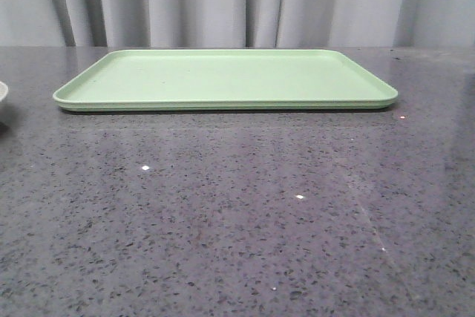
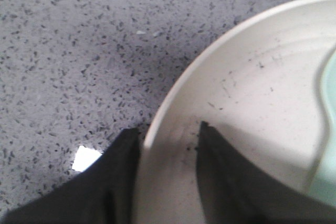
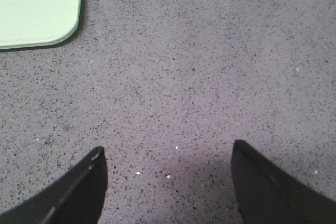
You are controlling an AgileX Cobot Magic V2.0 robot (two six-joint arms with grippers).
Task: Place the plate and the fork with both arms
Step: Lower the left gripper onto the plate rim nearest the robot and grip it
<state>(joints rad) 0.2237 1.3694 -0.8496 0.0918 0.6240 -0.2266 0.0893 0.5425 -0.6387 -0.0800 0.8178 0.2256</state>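
Left gripper [image 2: 168, 129]: the two dark fingers [image 2: 226, 182] straddle the rim of the plate [image 2: 252, 93], one outside over the table [image 2: 79, 51], one inside on the dish's sloping wall; the rim runs up between them. Whether the pads are actually pressing the rim or only bracketing it cannot be told from the left wrist view, since the contact faces are blurred. Risk, as a judgement: the hold is on a thin edge at one side only, so if the plate is lifted it could pivot down and away from the fingers or slip out, more so if the pinch is shallow; a tilted plate could also catch the lip of the tray [image 1: 223, 102] on the way in. A pale green shape shows at the far side of the plate in that view; what it is cannot be told. Right gripper [image 3: 168, 150]: fingers spread wide apart, nothing between them, only bare speckled table below and a tray corner well off. The fork is not visible in any view, so its position relative to the right fingers is unknown; reaching without locating it risks a miss. In the front view only a sliver of the plate shows at the left edge, on the table left of the tray, which holds nothing.
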